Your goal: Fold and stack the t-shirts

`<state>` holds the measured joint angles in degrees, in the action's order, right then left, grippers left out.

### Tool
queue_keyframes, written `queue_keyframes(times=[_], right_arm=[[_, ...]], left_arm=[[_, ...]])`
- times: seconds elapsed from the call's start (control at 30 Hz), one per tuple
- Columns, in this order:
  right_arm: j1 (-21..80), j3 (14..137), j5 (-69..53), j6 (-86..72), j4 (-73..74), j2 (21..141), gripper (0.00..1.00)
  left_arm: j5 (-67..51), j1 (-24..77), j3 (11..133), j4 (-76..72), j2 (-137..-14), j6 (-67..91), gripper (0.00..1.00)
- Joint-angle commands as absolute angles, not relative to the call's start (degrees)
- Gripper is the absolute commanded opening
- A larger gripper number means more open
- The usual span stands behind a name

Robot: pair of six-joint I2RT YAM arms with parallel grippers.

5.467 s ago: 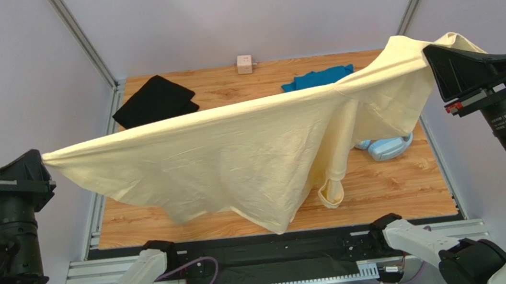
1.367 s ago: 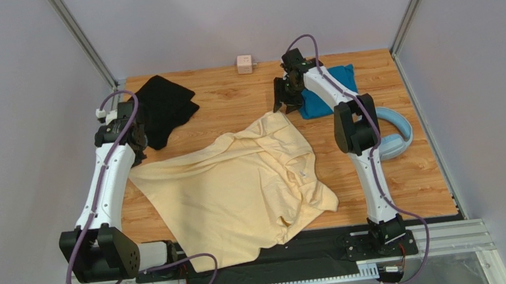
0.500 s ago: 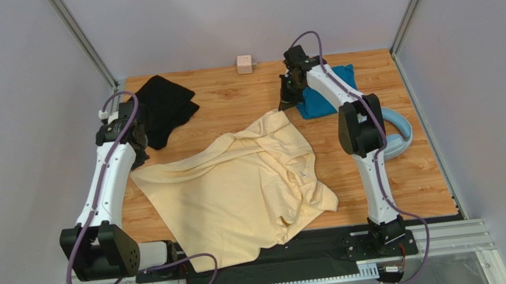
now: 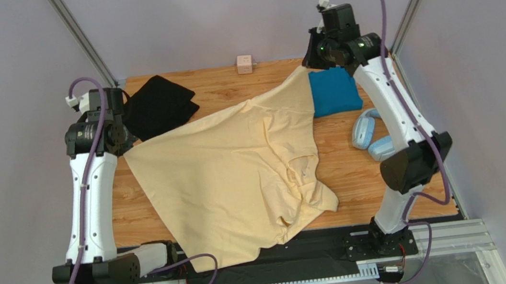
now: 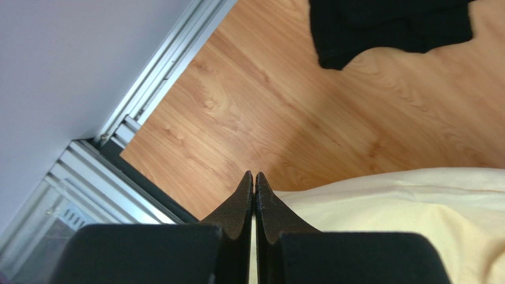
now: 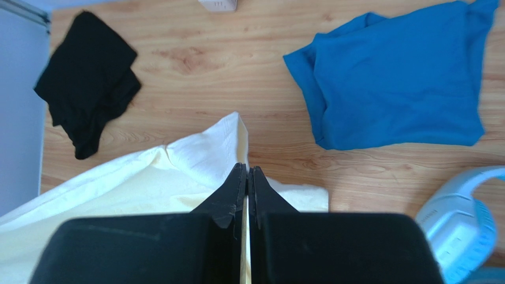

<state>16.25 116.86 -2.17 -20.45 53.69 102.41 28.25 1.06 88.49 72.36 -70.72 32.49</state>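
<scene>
Item one, cream-yellow t-shirt: largest of three, spread over the middle of the worktop, its near hem hanging past the near edge. Half a second ago it lay rumpled with both arms low; now its far edge is pulled up taut between the two claws, running from the left edge towards the far-right corner. Left gripper: fingers pressed together on the shirt's left corner, above bare wood by the left rail. Right gripper: fingers pinched on the shirt's far corner, raised well higher than before, over the gap between the cream cloth and the teal t-shirt. Teal t-shirt: flat at the far-right, partly overlapped by the lifted cream edge. Black t-shirt: bunched in the far-left corner, apart from the rest. Light-blue headphones: by the right edge. Pink cube: at the far edge, centre. Open wood: near-right corner and the far strip beside the cube.
</scene>
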Motion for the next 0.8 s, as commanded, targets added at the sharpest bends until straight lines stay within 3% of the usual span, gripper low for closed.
queue_keyframes(times=[0.0,0.4,0.57,0.77], right_arm=[[15.6,114.2,4.1,-18.9,52.0,92.0,0.0],[15.6,114.6,12.0,-13.5,49.1,63.0,0.0],[15.6,126.7,12.8,-11.3,51.9,59.9,0.0],[15.6,132.2,15.2,-9.8,54.9,57.2,0.0]], left_arm=[[24.2,2.4,93.7,76.7,-63.6,37.3,0.0],[23.5,3.0,109.7,78.1,-58.4,32.6,0.0],[26.5,4.8,117.1,79.3,-57.0,32.7,0.0],[30.1,6.7,123.9,79.5,-53.3,32.1,0.0]])
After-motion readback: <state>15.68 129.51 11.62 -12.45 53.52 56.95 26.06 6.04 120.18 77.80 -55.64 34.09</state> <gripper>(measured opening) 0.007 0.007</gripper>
